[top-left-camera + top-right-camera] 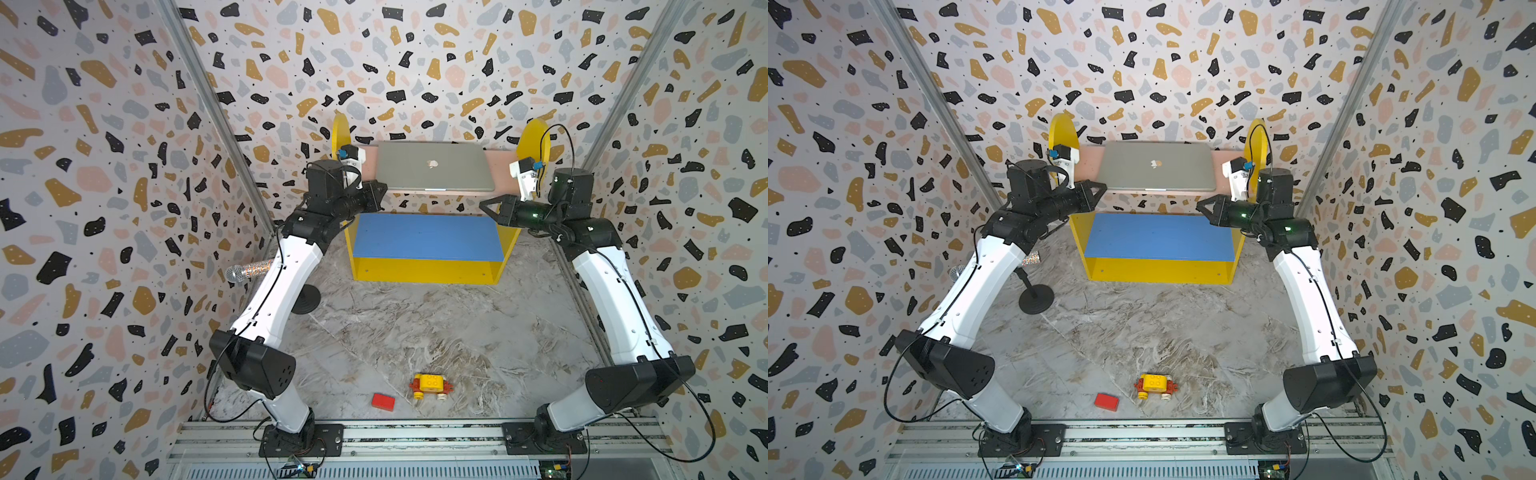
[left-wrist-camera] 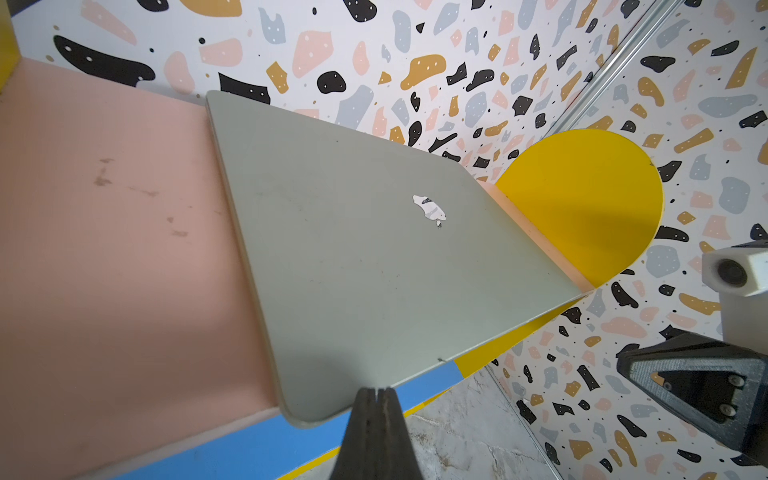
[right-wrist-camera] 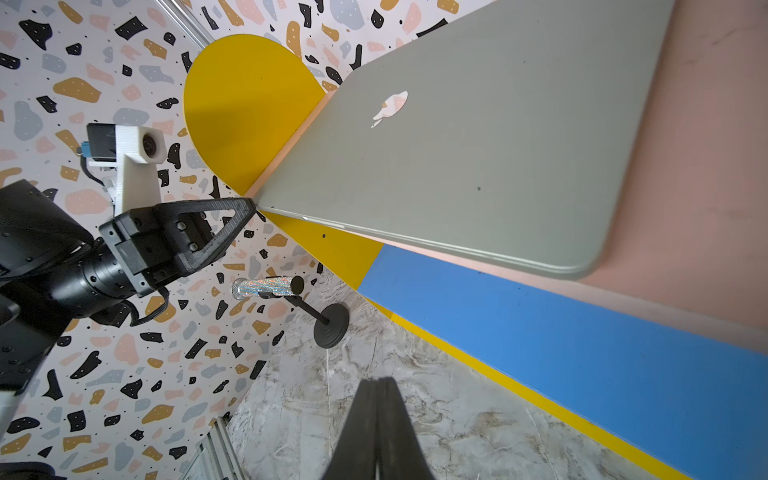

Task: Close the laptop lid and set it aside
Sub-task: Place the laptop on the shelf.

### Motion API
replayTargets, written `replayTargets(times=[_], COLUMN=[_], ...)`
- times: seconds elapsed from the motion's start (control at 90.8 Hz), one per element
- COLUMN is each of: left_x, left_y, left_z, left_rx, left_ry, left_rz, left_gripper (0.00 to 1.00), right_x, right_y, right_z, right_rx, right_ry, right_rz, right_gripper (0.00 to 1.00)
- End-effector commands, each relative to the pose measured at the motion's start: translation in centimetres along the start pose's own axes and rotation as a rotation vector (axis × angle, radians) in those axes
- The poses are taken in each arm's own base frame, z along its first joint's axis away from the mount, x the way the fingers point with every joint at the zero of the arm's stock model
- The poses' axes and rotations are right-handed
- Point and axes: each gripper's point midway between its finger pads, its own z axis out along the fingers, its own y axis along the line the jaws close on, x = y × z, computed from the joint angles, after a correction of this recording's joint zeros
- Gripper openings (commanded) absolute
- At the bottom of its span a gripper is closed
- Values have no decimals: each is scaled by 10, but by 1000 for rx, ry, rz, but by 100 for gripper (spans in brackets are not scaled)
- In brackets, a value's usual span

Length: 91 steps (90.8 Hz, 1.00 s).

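Note:
The laptop (image 1: 434,174) (image 1: 1156,174) lies flat on the pink upper shelf (image 1: 371,166) against the back wall. The laptop lid (image 2: 353,270) (image 3: 498,158) is down, its silver-grey outside and pale logo facing up. My left gripper (image 1: 384,186) (image 1: 1102,187) (image 2: 377,392) is shut and empty, its tip at the laptop's front left corner; I cannot tell whether it touches. My right gripper (image 1: 482,204) (image 1: 1199,203) (image 3: 379,382) is shut and empty, hanging below and in front of the front right corner, apart from it.
The shelf unit has yellow sides and a blue lower step (image 1: 428,237). A glittery microphone (image 1: 249,270) on a black stand (image 1: 305,299) is by the left arm. A yellow toy car (image 1: 430,386) and a red block (image 1: 383,402) lie on the marble table near the front.

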Motion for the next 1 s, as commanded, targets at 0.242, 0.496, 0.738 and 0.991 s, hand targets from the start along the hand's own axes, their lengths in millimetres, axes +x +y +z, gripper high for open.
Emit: replayTargets(times=[0.242, 0.496, 0.738, 0.991], left_x=[-17, -14, -12, -12], left_y=[-6, -1, 7, 12], left_z=[-14, -9, -2, 0], left_rx=[4, -5, -21, -29], left_ry=[-76, -68, -59, -58], left_rz=[31, 30, 26, 23], left_gripper=[0, 0, 0, 0], right_x=[-9, -8, -9, -9], right_y=[14, 14, 14, 13], right_z=[-14, -15, -15, -15], right_rx=[-15, -14, -15, -15], right_ry=[-42, -42, -43, -44], right_rz=[-40, -41, -42, -41], right_gripper=[8, 8, 8, 8])
